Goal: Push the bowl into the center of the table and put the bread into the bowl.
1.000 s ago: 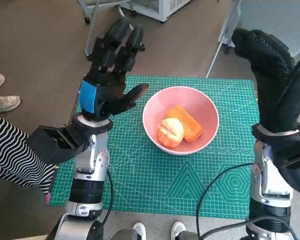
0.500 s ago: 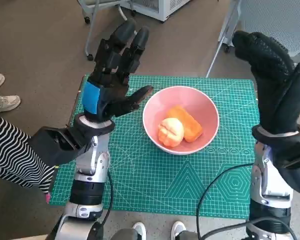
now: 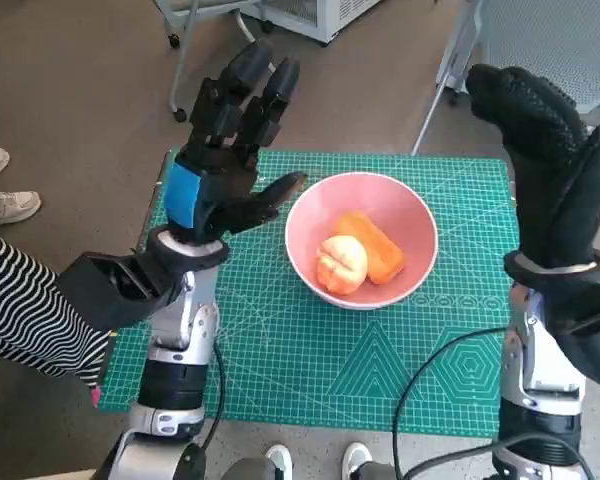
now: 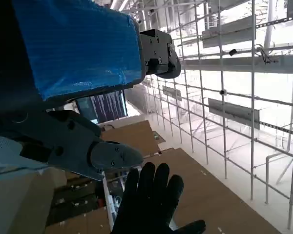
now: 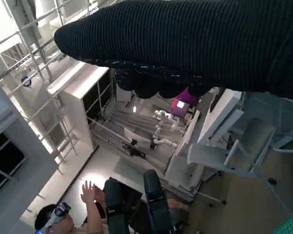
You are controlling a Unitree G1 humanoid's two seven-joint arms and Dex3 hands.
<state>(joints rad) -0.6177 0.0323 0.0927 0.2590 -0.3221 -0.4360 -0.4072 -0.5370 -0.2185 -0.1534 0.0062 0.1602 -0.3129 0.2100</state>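
between raised, empty hands' fingers, bread lies in bowl.

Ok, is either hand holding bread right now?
No: both bread pieces lie in the pink bowl, with left hand and right hand raised, empty.

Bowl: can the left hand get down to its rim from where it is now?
Probably yes. The left hand is raised beside the pink bowl, holding nothing, fingers spread, and only bare green mat lies between them. The right hand is raised on the far side, out of the way.
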